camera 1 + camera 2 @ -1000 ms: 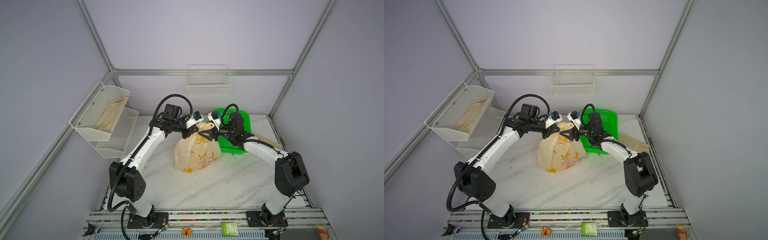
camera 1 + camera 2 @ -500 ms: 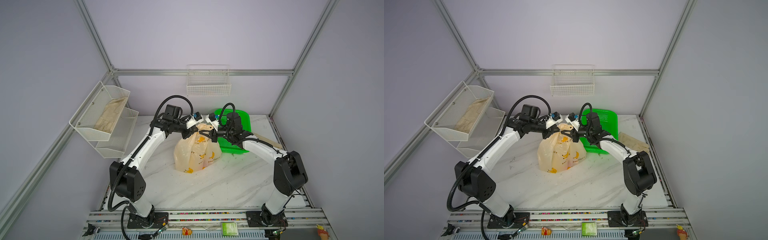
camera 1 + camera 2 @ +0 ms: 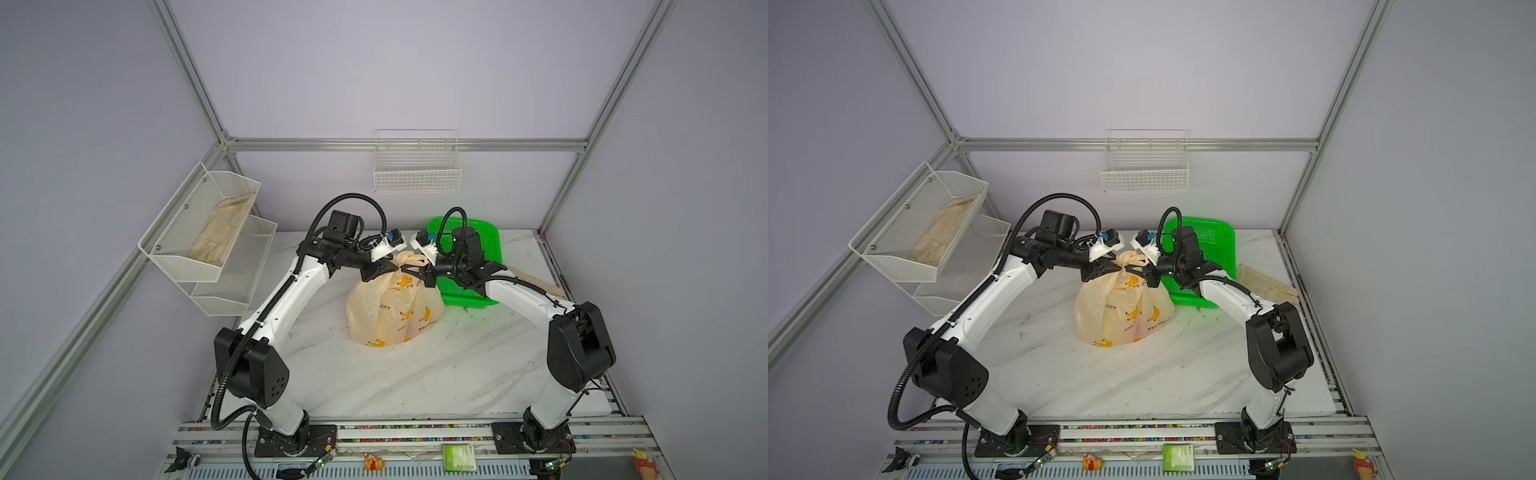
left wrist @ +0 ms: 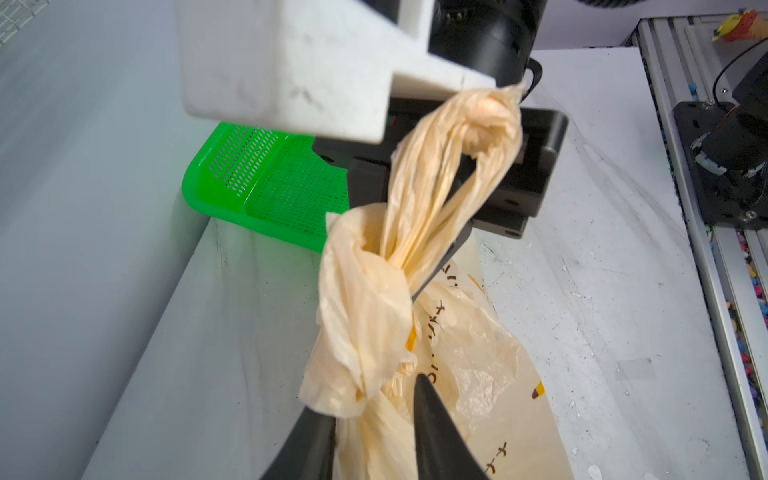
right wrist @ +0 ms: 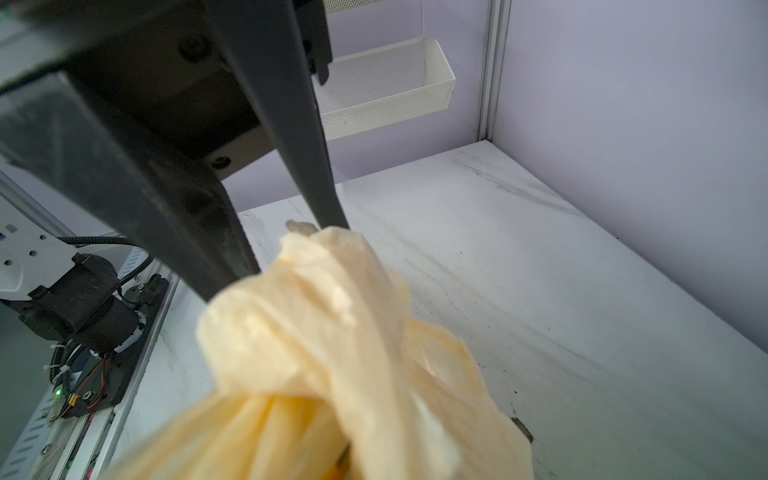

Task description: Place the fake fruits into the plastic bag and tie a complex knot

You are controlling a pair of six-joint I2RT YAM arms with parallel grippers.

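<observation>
Left pincer (image 3: 392, 271) stands partly open at the knot (image 4: 365, 291) of the plastic bag (image 3: 395, 316). Right pincer (image 3: 411, 272) is clamped on the handle loop (image 4: 436, 166), just beside the green mesh basket (image 3: 488, 249).

Bag (image 3: 392, 316): thin translucent peach film printed with yellow bananas and dark text, standing upright and bulging near the middle of the table (image 3: 415, 382), with its mouth gathered shut. Its contents cannot be made out through the film. Knot (image 4: 365, 291): handles twisted into a crumpled tie above the neck, one loop (image 4: 453, 166) rising from it, a short strap end (image 4: 332, 390) projecting opposite.
</observation>
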